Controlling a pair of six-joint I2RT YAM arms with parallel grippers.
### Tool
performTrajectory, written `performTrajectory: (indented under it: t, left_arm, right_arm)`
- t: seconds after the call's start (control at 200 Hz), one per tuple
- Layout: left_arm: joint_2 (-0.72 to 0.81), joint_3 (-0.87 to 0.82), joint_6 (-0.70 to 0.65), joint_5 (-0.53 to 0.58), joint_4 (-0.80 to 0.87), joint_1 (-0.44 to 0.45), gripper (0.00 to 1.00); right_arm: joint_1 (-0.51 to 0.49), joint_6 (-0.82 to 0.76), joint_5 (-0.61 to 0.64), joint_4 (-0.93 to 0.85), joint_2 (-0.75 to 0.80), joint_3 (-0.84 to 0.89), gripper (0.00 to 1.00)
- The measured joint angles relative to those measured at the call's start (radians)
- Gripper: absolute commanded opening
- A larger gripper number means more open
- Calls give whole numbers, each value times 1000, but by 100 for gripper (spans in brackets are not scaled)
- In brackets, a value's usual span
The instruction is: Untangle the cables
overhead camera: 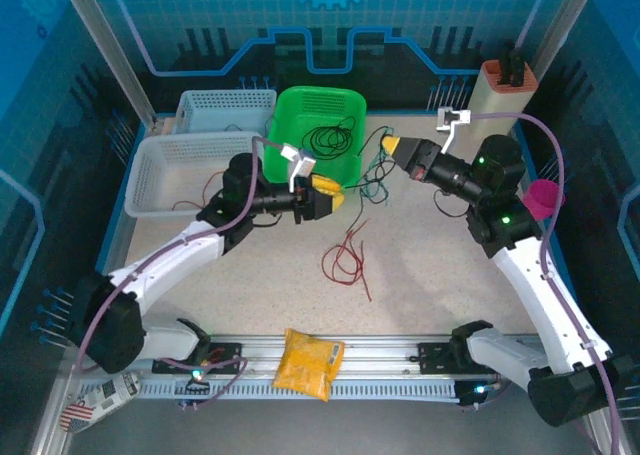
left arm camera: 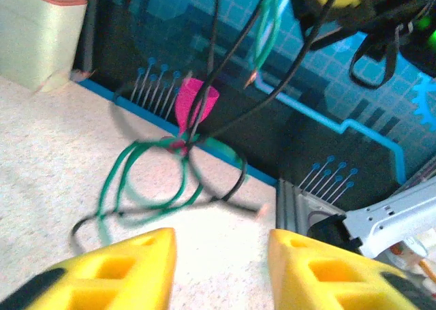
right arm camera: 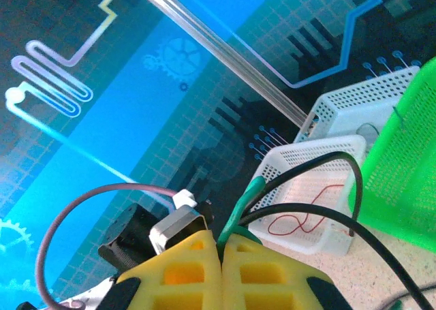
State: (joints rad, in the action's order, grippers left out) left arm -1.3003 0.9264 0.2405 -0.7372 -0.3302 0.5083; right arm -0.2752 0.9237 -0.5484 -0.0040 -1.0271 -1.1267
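- Tangle of thin green and black cables (overhead camera: 374, 183) (left arm camera: 146, 184) hangs over the speckled beige desk (overhead camera: 430, 285) between the two grippers, just in front of the bright green plastic basket (overhead camera: 320, 105). It hangs down from the right gripper.
- Right gripper (overhead camera: 386, 143) (right arm camera: 222, 255), with yellow fingers, is closed. In the right wrist view its two fingers are pressed together, and a green strand and a black strand come out from between their tips, so it grips the thin green and black cables.
- Left gripper (overhead camera: 336, 193) (left arm camera: 221, 269), also yellow, is open. Its fingers stand apart with nothing between them, high over the desk, and the loops of the tangle lie near, beyond the fingertips.
- In the left wrist view the green strand makes round loops in the air, and the black strands go upward to the right gripper at the top.
- Loose thin red cable (overhead camera: 345, 260) lies alone on the desk, nearer to the arm bases and apart from the tangle.
- Separate thin black cable (overhead camera: 330, 135) lies coiled inside the green basket.
- Second thin red cable (right arm camera: 300, 221) lies in the nearer white plastic mesh basket (overhead camera: 160, 175), left of the green one.
- Small pink cup (overhead camera: 540, 197) (left arm camera: 196, 102) stands at the right side of the desk, and a yellow packet (overhead camera: 308, 363) rests on the rail at the near edge.
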Motion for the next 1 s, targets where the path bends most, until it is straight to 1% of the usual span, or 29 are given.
performTrajectory:
  t: [0.105, 0.2, 0.345, 0.505, 0.665, 0.83, 1.001]
  left_arm:
    - [53, 0, -63, 0, 101, -2, 56]
    - [87, 0, -93, 12, 153, 12, 57]
    - [92, 43, -101, 95, 219, 71, 56]
    - [80, 82, -55, 171, 205, 111, 59]
    - [32, 129, -30, 227, 198, 123, 56]
    - [-24, 177, -29, 244, 192, 123, 49]
    - [-54, 195, -29, 221, 166, 125, 49]
  right_arm:
    - [8, -24, -36, -18, 0, -8, 0]
    - [8, -40, -55, -41, -3, -8, 0]
    - [8, -51, -74, -55, -9, -8, 0]
    - [8, -54, -92, -57, -10, -8, 0]
    - [8, -61, -109, -57, -10, -8, 0]
    - [0, -69, -122, -57, -11, -8, 0]
    - [-13, -77, -134, -59, -14, -8, 0]
